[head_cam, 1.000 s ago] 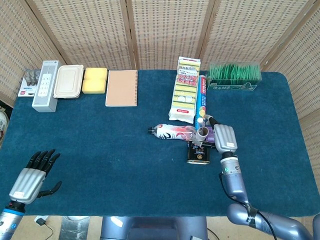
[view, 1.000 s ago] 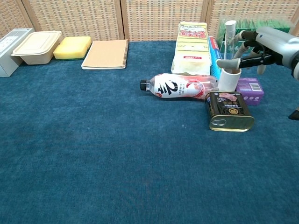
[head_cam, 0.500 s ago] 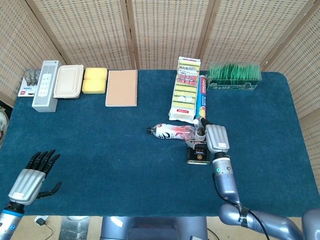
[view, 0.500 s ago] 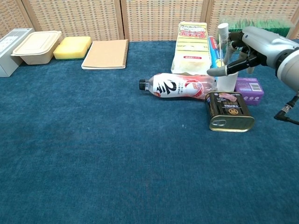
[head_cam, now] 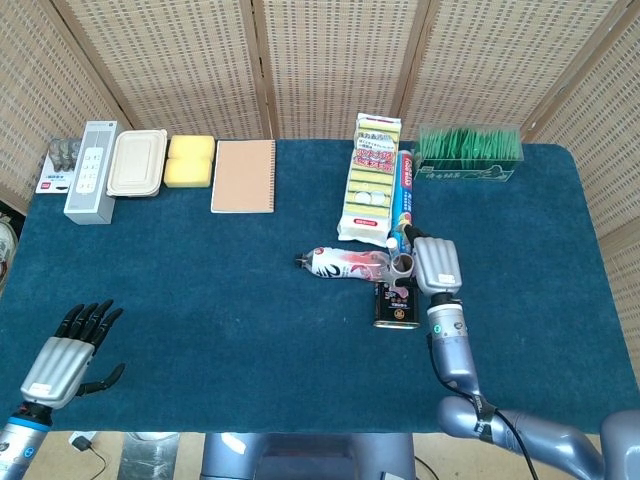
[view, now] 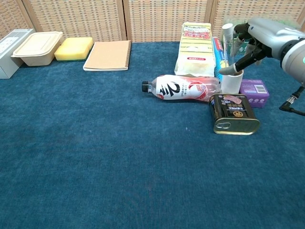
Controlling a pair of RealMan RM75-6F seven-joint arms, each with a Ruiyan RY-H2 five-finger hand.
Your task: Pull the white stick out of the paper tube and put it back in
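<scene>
A plastic bottle (view: 183, 88) lies on its side mid-table, a gold tin (view: 234, 113) just right of it. Far left sit a lidded container (head_cam: 137, 162), yellow sponge (head_cam: 190, 161) and tan notebook (head_cam: 243, 176).

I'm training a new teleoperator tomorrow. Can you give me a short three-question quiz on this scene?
1. True or false: the white stick stands in the paper tube.
2. Which thing lies on its side just left of the paper tube in the chest view? A) the plastic bottle B) the notebook C) the yellow sponge
3. Fill in: the left hand holds ______.

Key: 1 true; 2 A; 3 nothing, its fingers are apart near the table's front left corner.
</scene>
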